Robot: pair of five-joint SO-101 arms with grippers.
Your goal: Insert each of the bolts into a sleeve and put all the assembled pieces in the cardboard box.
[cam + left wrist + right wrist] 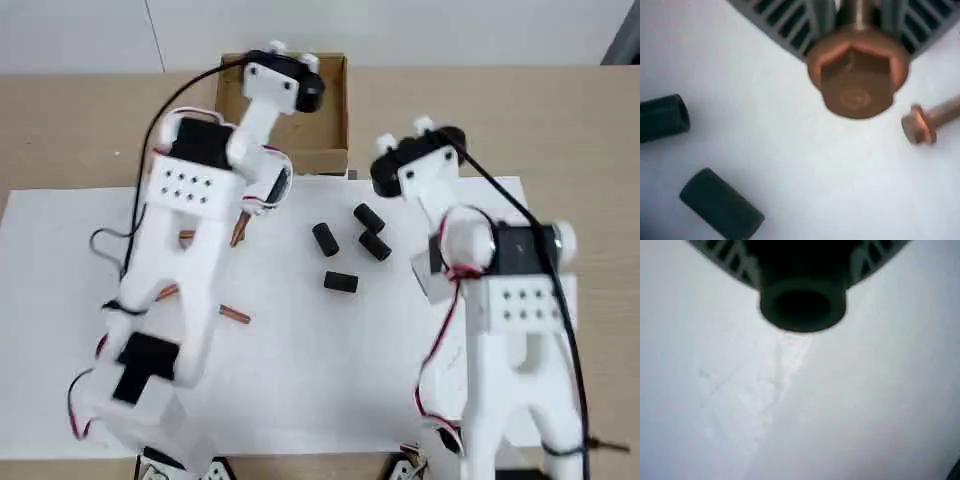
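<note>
While the left arm's jaws clamp a copper bolt (856, 75) above the white paper (790, 160), the right arm's jaws grip a black sleeve (802, 322).

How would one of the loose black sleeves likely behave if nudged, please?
A sleeve lies on its side and looks round, so it would probably roll. It seems rigid and small, likely light. The flat paper offers little to stop it.

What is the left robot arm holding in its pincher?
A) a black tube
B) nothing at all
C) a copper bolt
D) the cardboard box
C: in the left wrist view, the left gripper is shut on a copper bolt, whose six-sided head faces the camera.
</note>
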